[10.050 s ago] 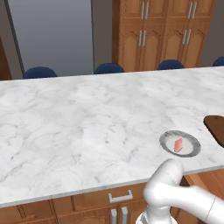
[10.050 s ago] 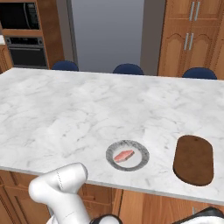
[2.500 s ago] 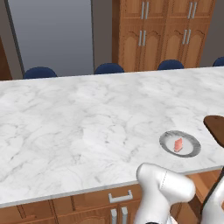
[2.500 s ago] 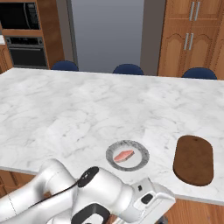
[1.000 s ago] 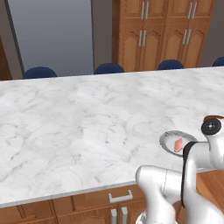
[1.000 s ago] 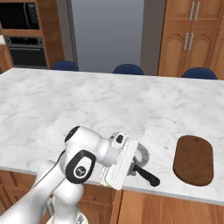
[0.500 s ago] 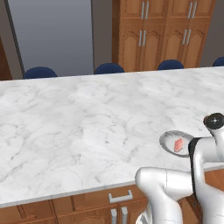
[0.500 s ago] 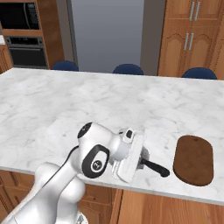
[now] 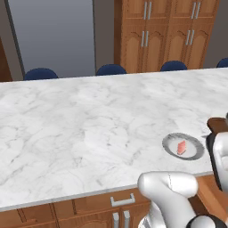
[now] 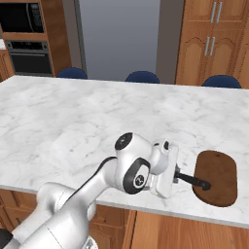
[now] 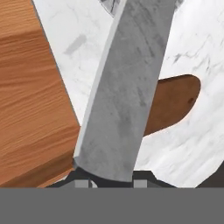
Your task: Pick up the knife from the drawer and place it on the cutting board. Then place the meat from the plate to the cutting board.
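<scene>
The gripper [image 10: 179, 176] was clamped on the knife [image 11: 127, 87], with the cutting board [image 10: 217, 177] just ahead of it on the counter [image 10: 73, 116]. The knife looked stiff, thin and sharp, safest held by its handle.

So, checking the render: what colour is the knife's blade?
Mottled grey, best seen in the hand view: blade.

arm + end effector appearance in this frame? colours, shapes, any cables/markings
Glossy white arm with rounded, bulbous links and dark grey circular joint caps. White boxy hand. End effector has two small dark fingertips. No cables visible; white logo markings on the joint caps.
</scene>
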